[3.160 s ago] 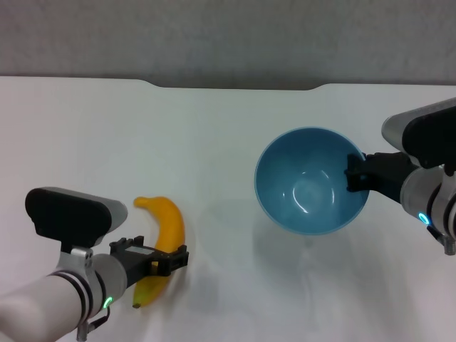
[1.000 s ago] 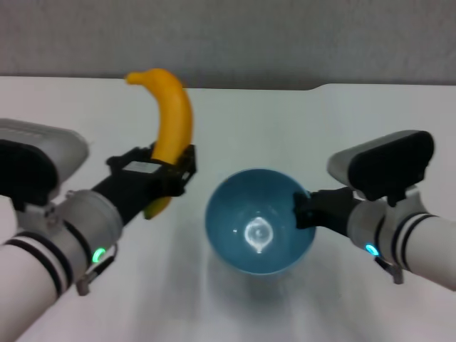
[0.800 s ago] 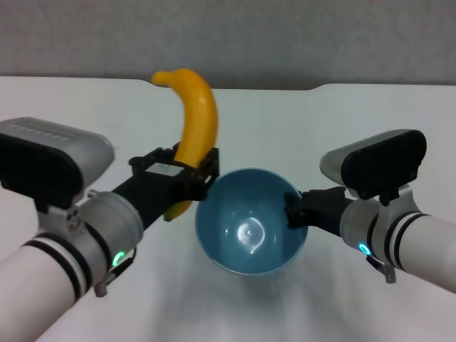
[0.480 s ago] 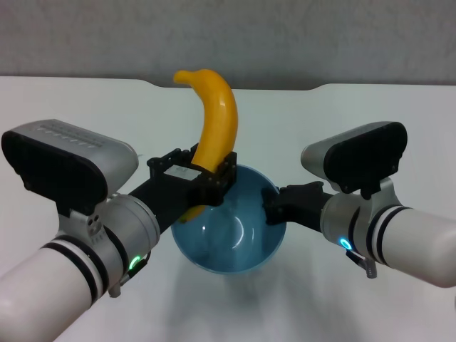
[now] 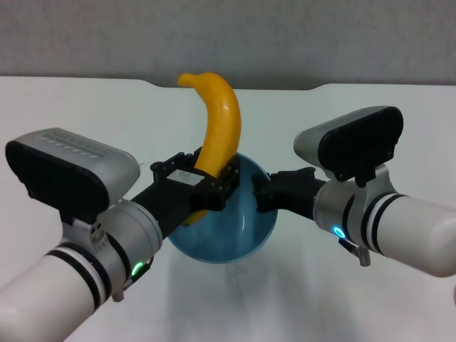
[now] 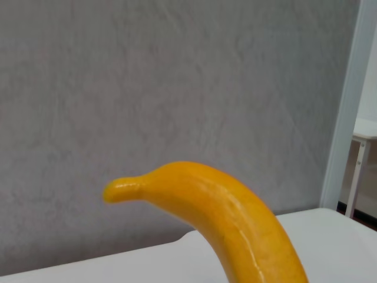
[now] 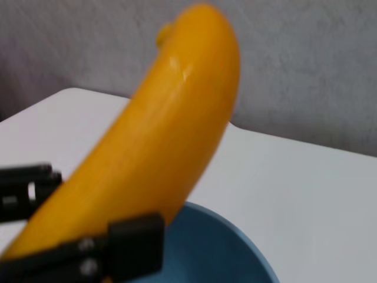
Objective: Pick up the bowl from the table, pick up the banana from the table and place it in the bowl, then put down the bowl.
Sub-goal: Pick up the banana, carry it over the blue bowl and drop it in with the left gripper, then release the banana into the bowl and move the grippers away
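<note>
My left gripper (image 5: 201, 187) is shut on the yellow-orange banana (image 5: 217, 125) and holds it upright, stem tip up, with its lower end over the near-left part of the light-blue bowl (image 5: 246, 231). My right gripper (image 5: 260, 194) is shut on the bowl's right rim and holds the bowl above the white table (image 5: 85, 107). The banana shows in the lower middle of the left wrist view (image 6: 235, 221). In the right wrist view the banana (image 7: 159, 147) stands over the bowl's rim (image 7: 235, 247), with the left gripper's dark fingers (image 7: 118, 244) around it.
The grey wall (image 5: 228, 35) runs behind the table's notched far edge (image 5: 235, 87). Both arms meet over the middle of the table. A white post and a small table (image 6: 362, 147) show at the side in the left wrist view.
The left gripper carried the banana up from the table and rightward over the bowl. The right gripper moved the held bowl left toward the middle, and the two now overlap.
</note>
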Motion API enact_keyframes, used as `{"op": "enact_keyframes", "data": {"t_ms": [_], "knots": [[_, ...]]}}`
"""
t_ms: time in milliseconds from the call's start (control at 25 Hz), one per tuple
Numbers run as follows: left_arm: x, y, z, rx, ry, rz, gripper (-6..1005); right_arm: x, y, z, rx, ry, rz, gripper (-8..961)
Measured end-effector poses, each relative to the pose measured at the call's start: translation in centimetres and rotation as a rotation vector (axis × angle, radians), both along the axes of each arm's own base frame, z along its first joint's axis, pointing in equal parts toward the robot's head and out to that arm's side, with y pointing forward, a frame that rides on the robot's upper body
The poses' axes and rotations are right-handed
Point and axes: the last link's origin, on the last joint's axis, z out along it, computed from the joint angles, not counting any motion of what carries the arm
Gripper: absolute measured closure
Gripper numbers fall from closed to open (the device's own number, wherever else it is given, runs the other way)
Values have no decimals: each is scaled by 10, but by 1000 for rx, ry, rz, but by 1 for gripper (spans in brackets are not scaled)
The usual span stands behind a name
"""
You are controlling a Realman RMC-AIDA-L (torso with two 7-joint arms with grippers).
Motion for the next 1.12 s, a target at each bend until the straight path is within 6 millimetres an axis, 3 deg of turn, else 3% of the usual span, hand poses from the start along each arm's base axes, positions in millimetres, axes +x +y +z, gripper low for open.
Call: {"op": "enact_keyframes", "data": {"t_ms": [560,800,1000,1120], "knots": [[-1,3,-7,-15,22,-17,464,-4,1,2,5,-1,17,911],[-7,4,-4,-5,30,0,231,-1,1,4,8,-2,1,909],[-31,14,11,25,78,115,97,8,9,11,-11,-30,-97,908],[-49,21,24,50,73,199,97,10,12,13,-29,-33,-125,908]]}}
